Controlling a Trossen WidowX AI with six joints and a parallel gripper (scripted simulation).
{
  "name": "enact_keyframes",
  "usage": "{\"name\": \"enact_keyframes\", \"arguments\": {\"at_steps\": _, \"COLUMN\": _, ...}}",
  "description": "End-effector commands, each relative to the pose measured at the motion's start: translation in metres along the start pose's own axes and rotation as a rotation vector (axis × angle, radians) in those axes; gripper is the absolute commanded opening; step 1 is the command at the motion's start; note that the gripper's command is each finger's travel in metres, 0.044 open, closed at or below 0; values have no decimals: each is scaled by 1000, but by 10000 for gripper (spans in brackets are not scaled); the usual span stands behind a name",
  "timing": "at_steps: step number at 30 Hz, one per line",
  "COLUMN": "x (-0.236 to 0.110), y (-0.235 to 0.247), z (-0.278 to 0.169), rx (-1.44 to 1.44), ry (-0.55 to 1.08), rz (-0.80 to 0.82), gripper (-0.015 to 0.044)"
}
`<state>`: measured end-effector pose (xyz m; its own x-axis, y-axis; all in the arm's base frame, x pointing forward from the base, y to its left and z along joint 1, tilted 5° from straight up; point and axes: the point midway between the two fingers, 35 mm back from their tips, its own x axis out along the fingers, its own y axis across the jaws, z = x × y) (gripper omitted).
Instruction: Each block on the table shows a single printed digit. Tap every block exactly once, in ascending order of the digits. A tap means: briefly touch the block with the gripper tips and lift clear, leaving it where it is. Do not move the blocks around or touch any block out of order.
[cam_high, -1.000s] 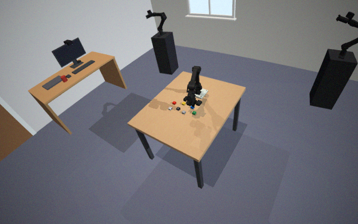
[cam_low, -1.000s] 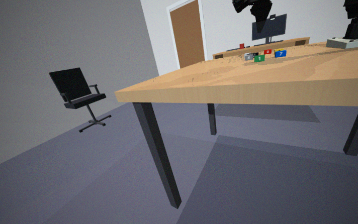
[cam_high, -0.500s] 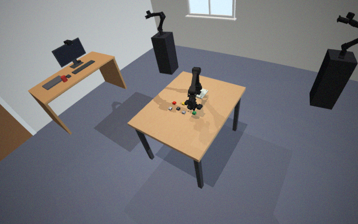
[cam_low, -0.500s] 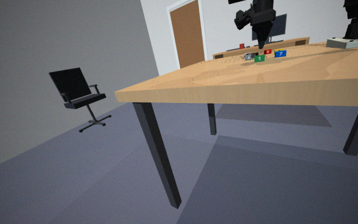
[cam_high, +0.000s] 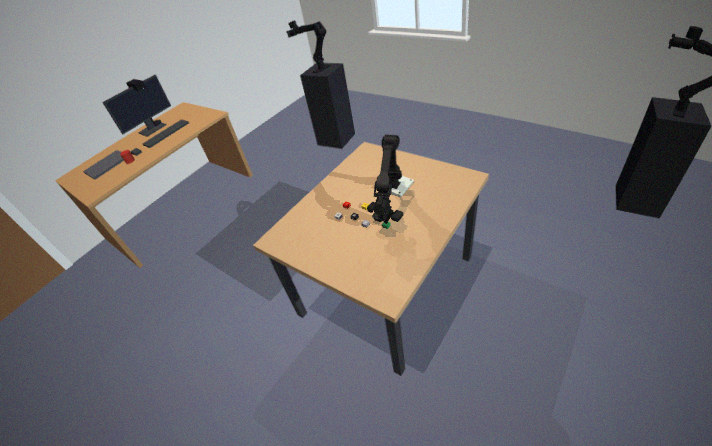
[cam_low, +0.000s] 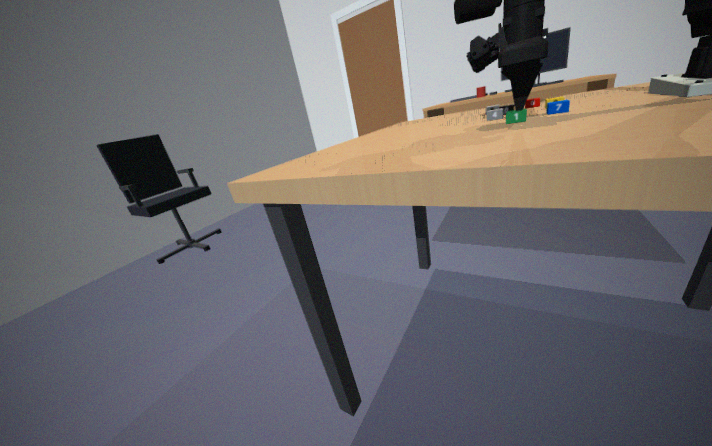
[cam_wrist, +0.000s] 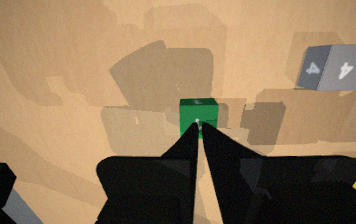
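A green block marked 1 (cam_high: 386, 225) (cam_low: 516, 116) (cam_wrist: 198, 112) sits on the wooden table (cam_high: 367, 273) (cam_low: 578, 147) (cam_wrist: 60, 60). My gripper (cam_high: 383, 218) (cam_low: 520, 106) (cam_wrist: 199, 127) is shut, pointing straight down, with its closed tips right at the top of the green block. A grey block marked 4 (cam_high: 365, 223) (cam_low: 493, 112) (cam_wrist: 327, 74) lies beside it. A blue block marked 7 (cam_low: 558, 107), a red block (cam_high: 346, 204) (cam_low: 532, 102), a yellow block (cam_high: 364, 205) (cam_low: 554, 99), a black block (cam_high: 354, 215) and a pale block (cam_high: 338, 215) lie nearby.
The arm's pale base plate (cam_high: 405, 184) (cam_low: 677, 86) sits on the table behind the blocks. A desk with a monitor (cam_high: 137, 107), two camera pedestals (cam_high: 327, 105) (cam_high: 662, 157) and an office chair (cam_low: 157, 183) stand away from the table.
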<state>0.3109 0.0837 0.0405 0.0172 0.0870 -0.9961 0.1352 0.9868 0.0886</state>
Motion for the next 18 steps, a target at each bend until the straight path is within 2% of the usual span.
{"name": "enact_keyframes", "arguments": {"at_steps": 1, "x": 5, "y": -1, "z": -2, "rx": 5, "ry": 9, "rz": -3, "gripper": 20}}
{"name": "enact_keyframes", "arguments": {"at_steps": 5, "x": 5, "y": -1, "z": -2, "rx": 5, "ry": 9, "rz": -3, "gripper": 20}}
{"name": "enact_keyframes", "arguments": {"at_steps": 9, "x": -25, "y": -1, "z": -2, "rx": 5, "ry": 9, "rz": -3, "gripper": 20}}
{"name": "enact_keyframes", "arguments": {"at_steps": 14, "x": -27, "y": -1, "z": -2, "rx": 5, "ry": 9, "rz": -3, "gripper": 20}}
{"name": "enact_keyframes", "arguments": {"at_steps": 18, "x": -73, "y": 0, "z": 1, "rx": 5, "ry": 8, "rz": -3, "gripper": 20}}
